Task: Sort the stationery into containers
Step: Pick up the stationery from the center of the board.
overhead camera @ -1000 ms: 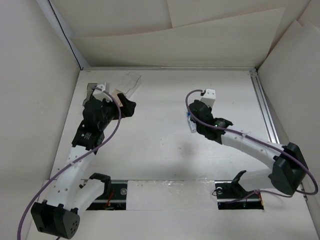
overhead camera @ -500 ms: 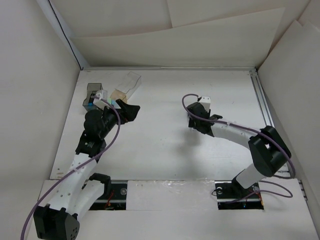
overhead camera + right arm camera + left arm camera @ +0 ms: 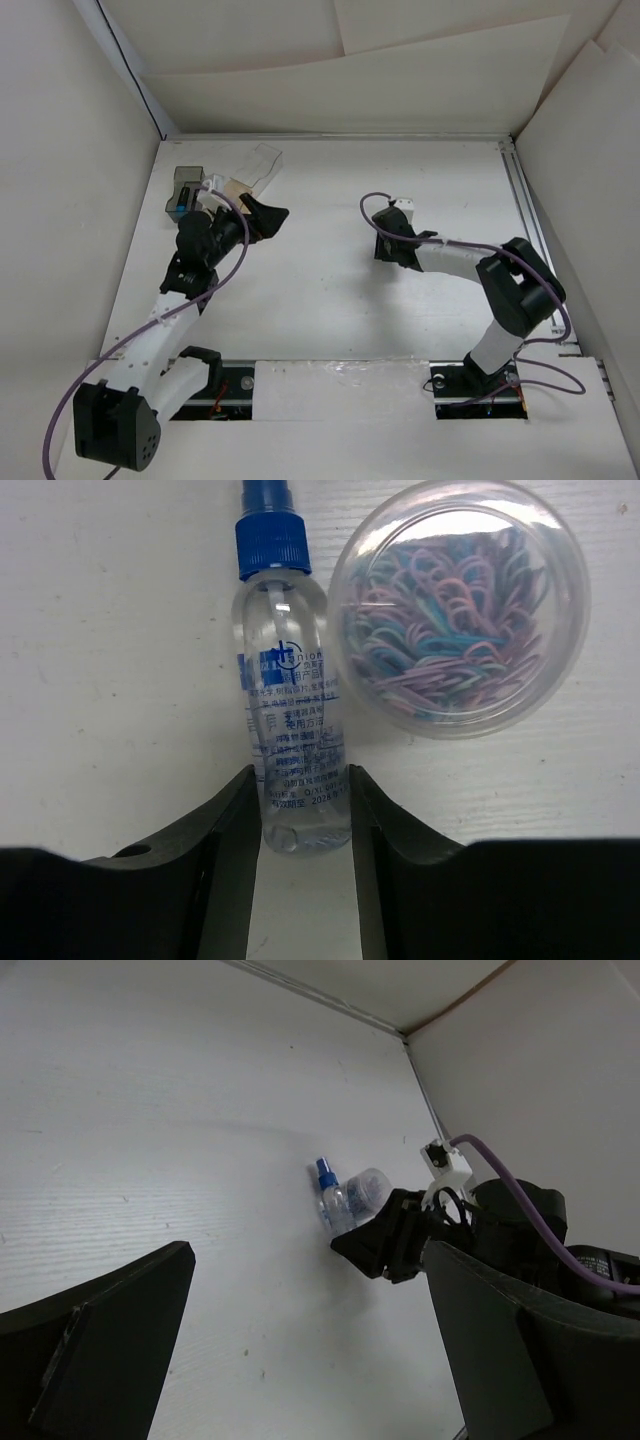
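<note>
We see a white desk [image 3: 330,300]. In the top view's upper left, the left tool [image 3: 305,1250] is spread wide with nothing between its jaws. It hangs near three bins: smoky grey bin [image 3: 183,188], amber bin [image 3: 237,190], clear bin [image 3: 263,162]. Centre-right, the right tool [image 3: 303,780] pinches the base of the blue-capped bottle [image 3: 288,660]. The bottle lies flat on the desk, just beside a round clear tub [image 3: 458,605] of coloured loops.

Bottle [image 3: 295,730] was clear with blue cap and blue print; round tub [image 3: 572,640] clear, its loops [image 3: 450,620] pink, blue and purple; tabletop [image 3: 100,630] white with faint grain.
</note>
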